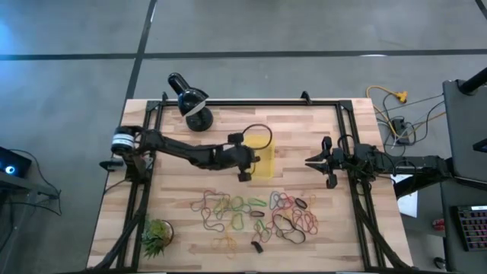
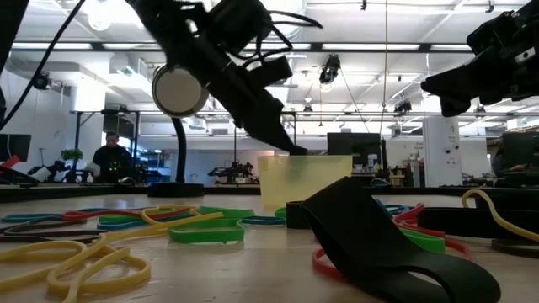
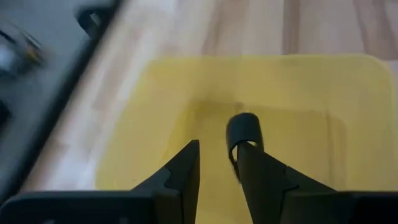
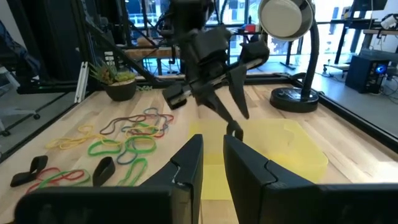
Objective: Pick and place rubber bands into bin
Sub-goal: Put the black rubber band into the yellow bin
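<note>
I have the left gripper jaws parted over the shallow yellow plastic bin | wide black rubber band dangles off one fingertip, bin straight below | right gripper idle nearby, slightly parted, empty

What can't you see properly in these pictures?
- Inside of the bin, high view: the left gripper covers part of it.
- The black band at the left gripper, left wrist view: blurred, so whether it touches a finger or has dropped is unclear.
- Rubber bands, high view: too small and tangled to count.
- Bin contents, low view: its cloudy wall hides them.
- Right gripper, low view: dark outline only.
</note>
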